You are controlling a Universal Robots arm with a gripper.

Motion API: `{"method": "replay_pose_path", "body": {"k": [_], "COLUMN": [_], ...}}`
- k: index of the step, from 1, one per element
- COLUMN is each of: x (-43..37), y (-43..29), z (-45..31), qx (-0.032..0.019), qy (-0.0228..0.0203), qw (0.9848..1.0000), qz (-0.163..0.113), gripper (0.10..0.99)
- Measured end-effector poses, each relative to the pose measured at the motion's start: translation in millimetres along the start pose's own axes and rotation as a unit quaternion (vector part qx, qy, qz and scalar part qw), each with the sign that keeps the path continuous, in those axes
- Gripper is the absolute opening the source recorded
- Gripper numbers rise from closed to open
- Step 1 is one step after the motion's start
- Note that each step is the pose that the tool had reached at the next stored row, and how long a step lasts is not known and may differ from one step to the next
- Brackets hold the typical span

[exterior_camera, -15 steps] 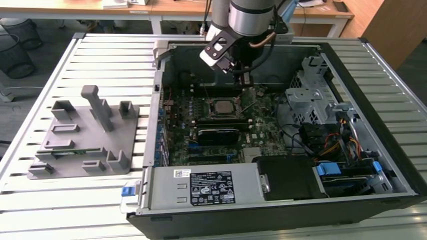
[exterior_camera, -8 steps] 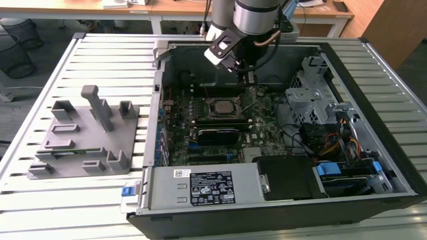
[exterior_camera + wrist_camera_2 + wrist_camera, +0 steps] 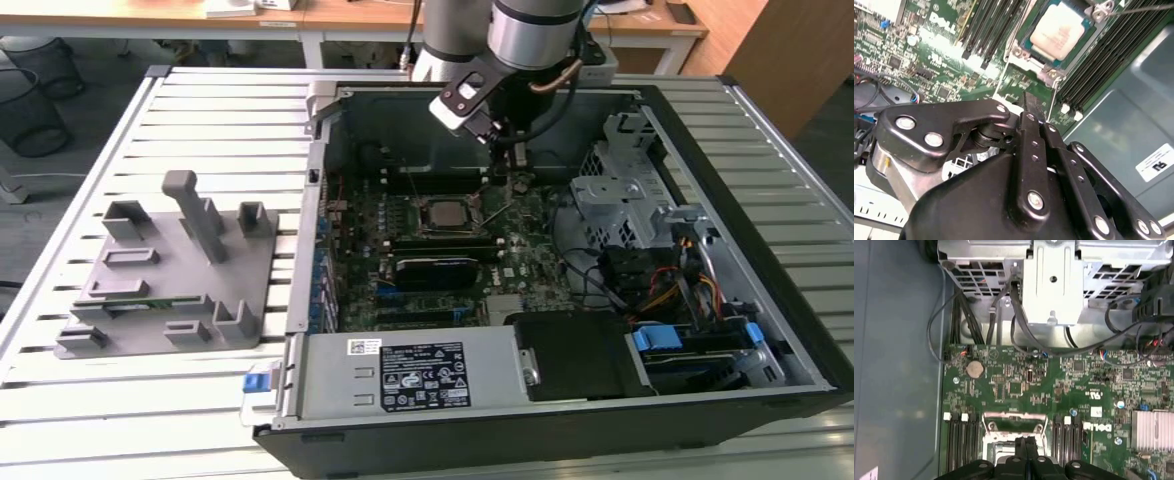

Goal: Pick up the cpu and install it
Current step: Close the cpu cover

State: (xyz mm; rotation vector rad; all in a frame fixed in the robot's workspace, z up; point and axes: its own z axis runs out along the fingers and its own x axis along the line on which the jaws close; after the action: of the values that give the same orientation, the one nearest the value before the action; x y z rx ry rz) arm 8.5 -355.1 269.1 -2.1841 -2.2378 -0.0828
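- The cpu (image 3: 447, 213) lies flat in its socket (image 3: 1017, 51) near the middle of the motherboard (image 3: 1019, 385). The board sits in the open computer case (image 3: 534, 440), which stands on the counter (image 3: 214, 110), toward its edge at the exterior view's right.
- The end effector (image 3: 515, 178) hangs over the board just beside the socket, a little toward the exterior view's right. In both wrist views its fingers (image 3: 1022, 449) are pressed together with nothing between them, so it is clenched and empty.
- From this I judge that picking and placing are done and that the work in hand is to secure the cpu. A thin wire lever (image 3: 1139, 8) runs out from the socket's corner and looks unlocked, though I cannot tell this for sure.
- To do it well, the closed fingertips should push only the lever or the metal frame, never the silver top of the cpu. The push should be slow and straight, so that the wire does not slip off.
- The memory slots (image 3: 989, 30) run close along both sides of the socket, so a sideways drift could scrape them.
- In the second wrist view the cpu looks level, with an even rim around it. This is needed before any pressing.
- The grey holder block (image 3: 160, 280), near the counter's edge at the exterior view's left, is well apart from the work.
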Motion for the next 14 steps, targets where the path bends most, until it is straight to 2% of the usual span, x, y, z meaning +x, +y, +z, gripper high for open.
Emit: {"method": "replay_pose_path", "body": {"k": [14], "x": [4.0], "y": [16.6], "z": [4.3], "qx": [0.0040], "qy": [0.0002], "qw": [1.0000], "qz": [-0.006], "gripper": [0.106]}}
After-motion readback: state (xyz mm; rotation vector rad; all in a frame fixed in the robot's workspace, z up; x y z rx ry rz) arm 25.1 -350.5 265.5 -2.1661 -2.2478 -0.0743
